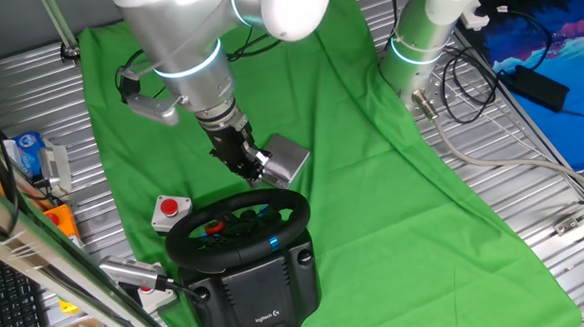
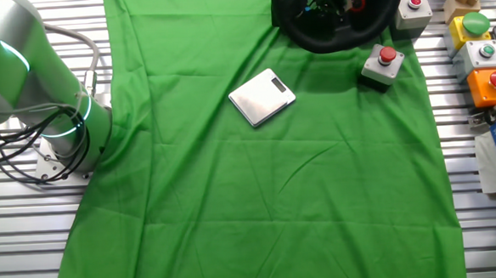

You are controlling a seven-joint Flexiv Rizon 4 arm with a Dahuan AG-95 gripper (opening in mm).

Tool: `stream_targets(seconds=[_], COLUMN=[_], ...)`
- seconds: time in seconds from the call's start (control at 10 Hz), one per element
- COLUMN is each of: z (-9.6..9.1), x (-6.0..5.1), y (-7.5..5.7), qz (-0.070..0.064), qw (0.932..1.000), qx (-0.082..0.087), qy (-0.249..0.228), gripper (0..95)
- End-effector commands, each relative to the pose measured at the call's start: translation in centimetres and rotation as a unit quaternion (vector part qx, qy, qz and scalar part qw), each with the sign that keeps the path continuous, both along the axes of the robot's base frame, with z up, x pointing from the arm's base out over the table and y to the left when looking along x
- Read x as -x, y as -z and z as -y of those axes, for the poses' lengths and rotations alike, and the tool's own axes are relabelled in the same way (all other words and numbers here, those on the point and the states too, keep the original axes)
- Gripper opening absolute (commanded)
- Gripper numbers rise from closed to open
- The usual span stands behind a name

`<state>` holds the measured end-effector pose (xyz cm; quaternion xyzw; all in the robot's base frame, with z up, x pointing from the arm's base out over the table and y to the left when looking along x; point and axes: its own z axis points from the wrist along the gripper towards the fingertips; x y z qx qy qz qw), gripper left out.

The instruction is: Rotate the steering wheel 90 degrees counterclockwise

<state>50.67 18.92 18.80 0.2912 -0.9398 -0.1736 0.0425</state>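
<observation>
The steering wheel is seen at the edge of the green cloth. The gripper is held just above its far rim; whether it is open cannot be told. The rim should be gripped firmly before it is turned.

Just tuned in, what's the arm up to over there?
The gripper hangs just above the far rim of the steering wheel, apparently close to taking hold; whether the fingers are open cannot be told, and contact cannot be made out. The wheel sits on the green cloth, with a red push-button box beside it and a silver scale behind.
</observation>
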Motion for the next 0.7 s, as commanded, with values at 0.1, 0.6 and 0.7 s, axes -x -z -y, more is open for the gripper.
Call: stream_targets(seconds=[0.1,0.6,0.7], z=[0.12,0.12,0.12], x=[0.1,0.1,0.1], y=[-0.08,-0.08,-0.08], qz=[-0.001,-0.022,-0.023], qw=[1.0,0.9955,0.9946], qx=[0.006,0.02,0.021], qy=[0.008,0.09,0.099], gripper=[0.0,0.0,0.0])
